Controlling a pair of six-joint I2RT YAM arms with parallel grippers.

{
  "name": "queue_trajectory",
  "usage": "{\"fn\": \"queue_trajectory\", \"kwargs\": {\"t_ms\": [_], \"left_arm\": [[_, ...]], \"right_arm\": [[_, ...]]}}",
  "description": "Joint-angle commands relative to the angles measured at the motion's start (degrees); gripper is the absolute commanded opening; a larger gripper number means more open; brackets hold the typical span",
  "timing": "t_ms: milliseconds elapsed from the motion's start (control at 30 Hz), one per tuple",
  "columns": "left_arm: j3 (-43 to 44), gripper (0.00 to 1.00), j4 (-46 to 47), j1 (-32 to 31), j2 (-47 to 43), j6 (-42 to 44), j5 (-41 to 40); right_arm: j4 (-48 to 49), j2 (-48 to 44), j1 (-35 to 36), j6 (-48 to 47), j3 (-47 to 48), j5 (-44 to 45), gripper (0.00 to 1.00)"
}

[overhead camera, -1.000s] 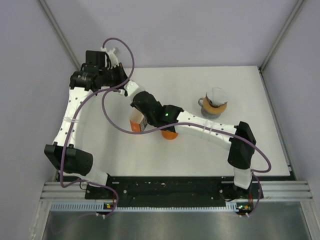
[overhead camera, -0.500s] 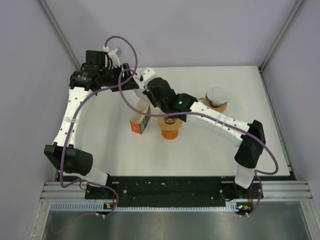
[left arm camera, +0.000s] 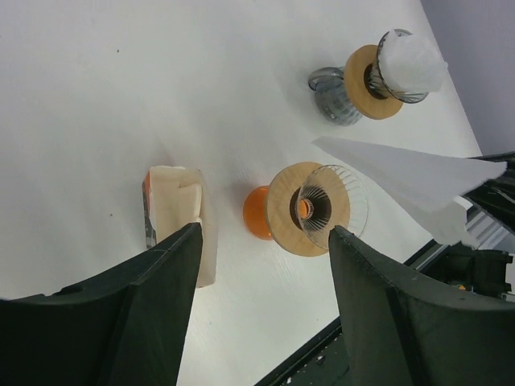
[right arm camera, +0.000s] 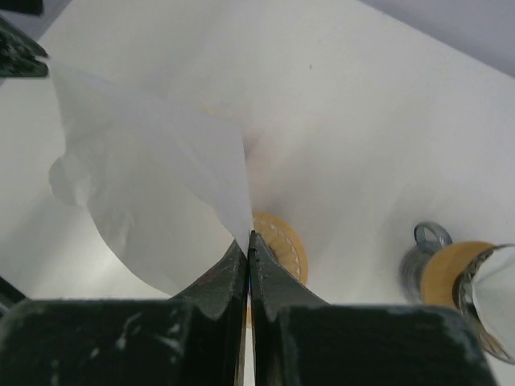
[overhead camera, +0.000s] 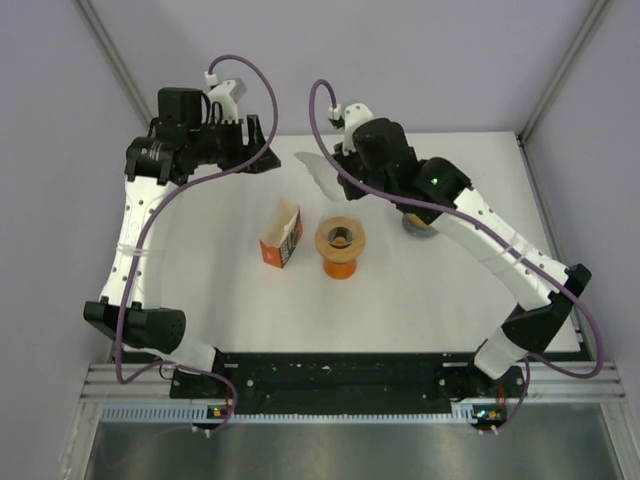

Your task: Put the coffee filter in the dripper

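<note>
Our right tool point(right arm camera: 249, 241) has lifted the coffee filter point(right arm camera: 161, 177) clear of the filter box point(overhead camera: 283, 237), pinching its edge, high behind the empty dripper point(overhead camera: 340, 238) on the bench point(overhead camera: 450, 300). Our left tool point(left arm camera: 261, 237) has just released, jaws wide. We judge lowering comes next.

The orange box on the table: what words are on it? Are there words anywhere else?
Orange box: some marking shows on its side, but it is too small and blurred to read.
No other words, numbers or signs can be read in any view.
</note>
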Motion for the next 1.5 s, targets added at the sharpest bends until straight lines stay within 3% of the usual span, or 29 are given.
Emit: {"fn": "queue_trajectory", "kwargs": {"t_ms": [0, 267, 833, 1200, 1467], "left_arm": [[3.6, 0.69, -1.3, -2.3, -1.9, 5.0, 2.2], [2.2, 0.69, -2.3, -7.4, -0.7, 7.1, 2.8], [-9.2, 0.66, 6.2, -13.6, 4.0, 3.5, 0.9], [-10.1, 0.65, 7.8, -14.5, 7.1, 2.9, -0.6], [-13.4, 0.47, 7.7, -16.7, 7.1, 4.5, -1.4]], "right_arm": [[-15.7, -1.8, -2.0, 4.2, 4.9, -7.3, 0.0], [-27.1, 0.5, -3.0, 3.7, 5.0, -10.7, 0.0], [-27.0, 13.4, -6.1, 0.4, 10.7, -14.4, 0.0], [-27.0, 17.3, -6.1, 0.4, 12.4, -16.5, 0.0], [-26.0, 17.4, -6.2, 0.8, 12.6, -15.3, 0.0]]}}
